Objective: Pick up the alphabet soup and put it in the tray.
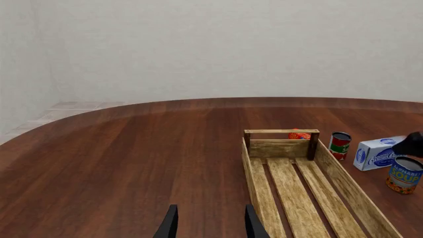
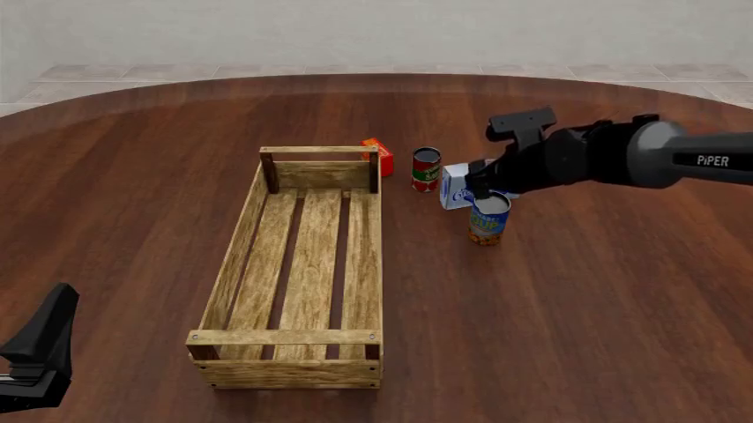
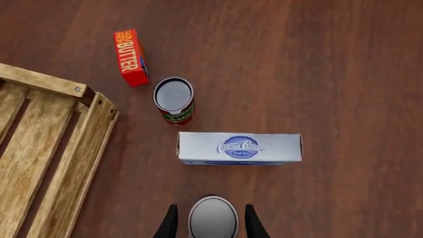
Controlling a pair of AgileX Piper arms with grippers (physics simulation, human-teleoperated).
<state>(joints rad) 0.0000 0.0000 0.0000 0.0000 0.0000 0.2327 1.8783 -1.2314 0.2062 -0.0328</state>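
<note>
While the alphabet soup (image 2: 488, 218) stands on the worktop (image 2: 612, 291), right of the tray (image 2: 224, 291), nothing is delivered.
Right gripper (image 3: 210, 225) jaws straddle it, open; gripping, lifting, placing remain.

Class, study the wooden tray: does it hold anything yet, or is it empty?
Empty. The tray shows only bare slats in the front view; the alphabet soup stands upright on the table outside it, under the right gripper.

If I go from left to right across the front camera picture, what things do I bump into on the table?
left gripper → tray → butter box → red-and-green can → cream cheese box → alphabet soup, with the right gripper just above it.
</note>
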